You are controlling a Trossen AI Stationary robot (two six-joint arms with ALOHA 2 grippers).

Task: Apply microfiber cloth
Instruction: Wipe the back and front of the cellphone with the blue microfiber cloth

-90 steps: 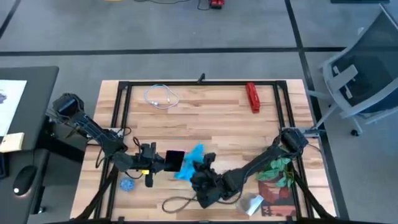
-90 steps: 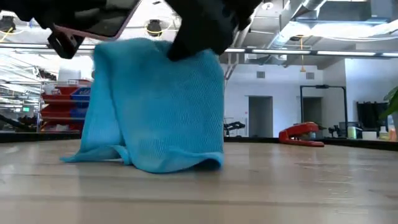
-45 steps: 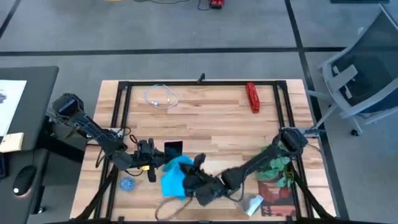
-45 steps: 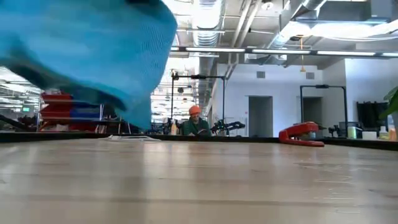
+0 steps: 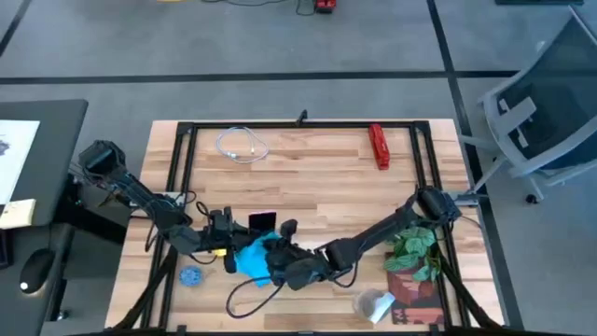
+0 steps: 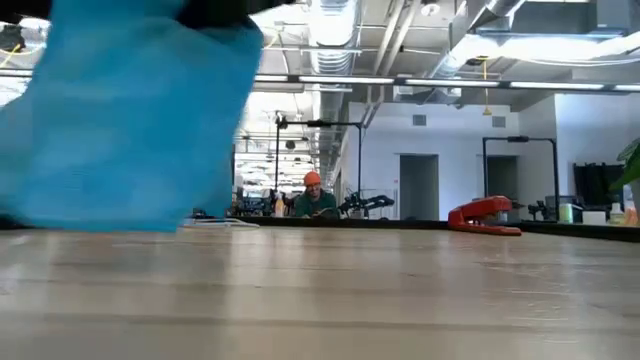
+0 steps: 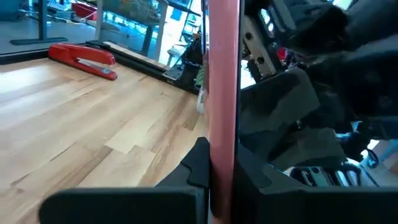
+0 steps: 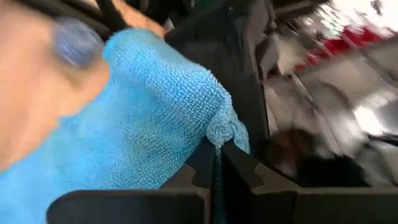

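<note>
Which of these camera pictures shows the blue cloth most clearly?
The right wrist view: the microfiber cloth fills the picture, pinched in the right gripper. The low view shows it as a big hanging sheet; the high view shows a small patch among both arms; the left wrist view shows none.

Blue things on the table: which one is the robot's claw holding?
The microfiber cloth, the big bright blue fabric pinched in the right claw. The small blue disc lies alone near the table's front left, untouched.

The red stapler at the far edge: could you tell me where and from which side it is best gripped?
Grip the stapler across its narrow middle, coming straight down from above. It lies flat and alone, long axis running front to back, so the fingers would likely close best on its two long sides.
</note>
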